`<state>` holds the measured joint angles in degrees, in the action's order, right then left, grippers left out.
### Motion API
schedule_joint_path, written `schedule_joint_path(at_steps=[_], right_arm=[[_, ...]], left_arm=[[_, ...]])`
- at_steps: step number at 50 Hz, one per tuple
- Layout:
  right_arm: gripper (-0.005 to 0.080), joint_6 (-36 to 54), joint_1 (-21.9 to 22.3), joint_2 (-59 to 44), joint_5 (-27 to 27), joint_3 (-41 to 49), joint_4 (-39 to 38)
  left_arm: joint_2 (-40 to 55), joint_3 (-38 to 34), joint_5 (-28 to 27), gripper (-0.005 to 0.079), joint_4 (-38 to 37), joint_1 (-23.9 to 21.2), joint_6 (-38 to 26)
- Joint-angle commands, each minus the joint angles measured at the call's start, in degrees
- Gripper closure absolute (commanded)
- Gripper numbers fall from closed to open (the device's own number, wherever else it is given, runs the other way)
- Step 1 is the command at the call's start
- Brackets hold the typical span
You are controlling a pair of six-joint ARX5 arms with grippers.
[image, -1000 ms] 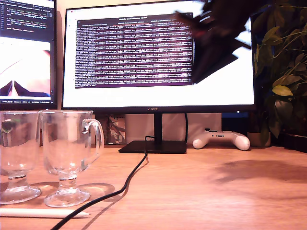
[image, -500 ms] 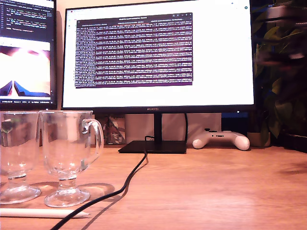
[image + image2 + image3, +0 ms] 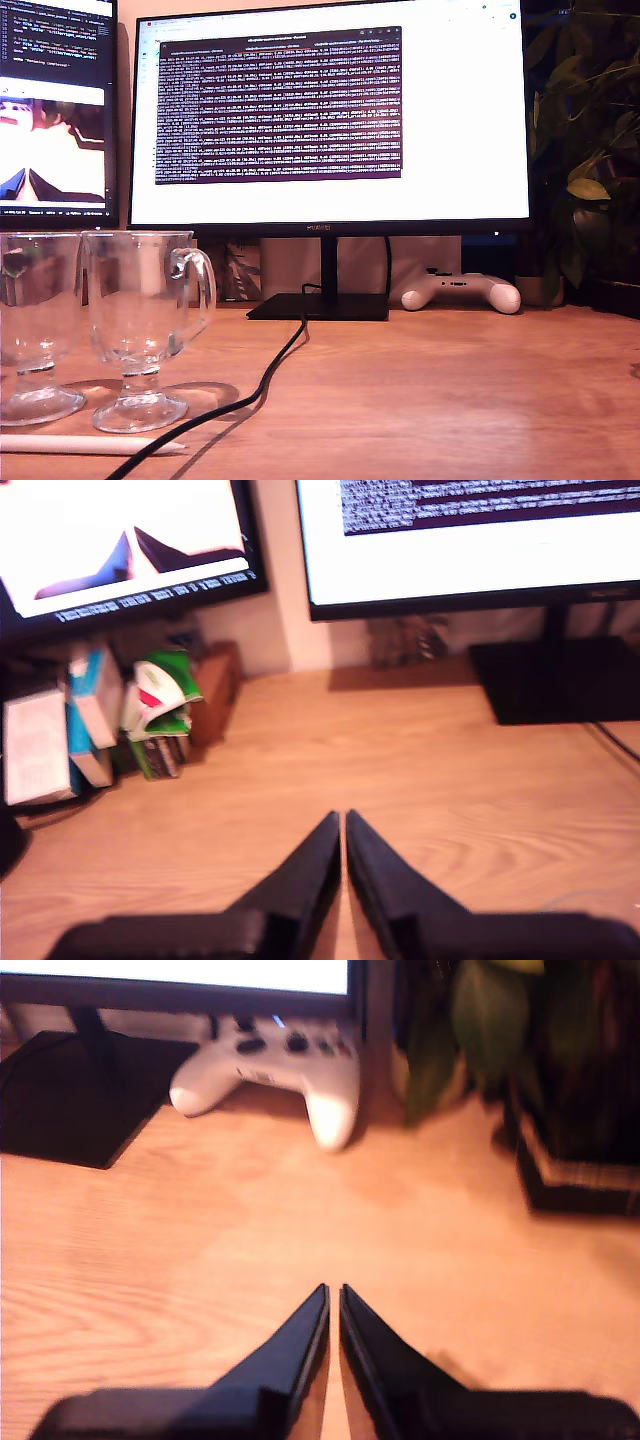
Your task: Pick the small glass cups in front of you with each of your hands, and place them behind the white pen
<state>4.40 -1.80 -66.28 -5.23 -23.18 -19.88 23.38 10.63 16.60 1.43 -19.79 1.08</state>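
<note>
Behind the slim white pen point(image 3: 90, 444), two clear stemmed glass cups point(image 3: 145, 325) stand placed; my first gripper point(image 3: 344, 820) and my second gripper point(image 3: 333, 1293) are pinched together, empty.

Clear glass mugs point(image 3: 140, 320); white pen point(image 3: 90, 444); black cable point(image 3: 262, 385); white game controller point(image 3: 461, 291); tan woodgrain desk point(image 3: 450, 400); black grippers point(image 3: 344, 825).

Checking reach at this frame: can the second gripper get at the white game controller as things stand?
Probably yes: my second gripper, jaws shut, faces the game controller across bare desk; it must open first.
</note>
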Motion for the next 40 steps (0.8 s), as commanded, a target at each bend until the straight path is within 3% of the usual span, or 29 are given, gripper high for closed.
schedule_joint_path(at_steps=[1,7,14,27,40], right_arm=[[0.0760,0.96,0.61,-0.04,-1.14,2.84,-0.96],[0.0760,0.94,0.87,-0.04,-2.78,3.63,-2.51],[0.0760,0.57,0.98,-0.04,-3.13,3.80,-3.23],[0.0760,-0.15,4.48,0.26,-3.85,6.14,-6.43],[0.0760,-1.84,4.96,3.02,-5.84,7.48,-10.08]], left_arm=[[0.13,-2.47,-1.73,0.0762,1.75,1.49,-1.18],[0.13,-5.07,-2.58,0.0762,4.00,5.22,-1.57],[0.11,-6.51,-7.78,0.0762,4.31,9.92,-1.53],[0.00,-7.34,-12.76,0.0762,4.02,16.85,-1.62],[-5.81,-8.09,-13.33,0.0762,-0.94,17.59,-1.62]])
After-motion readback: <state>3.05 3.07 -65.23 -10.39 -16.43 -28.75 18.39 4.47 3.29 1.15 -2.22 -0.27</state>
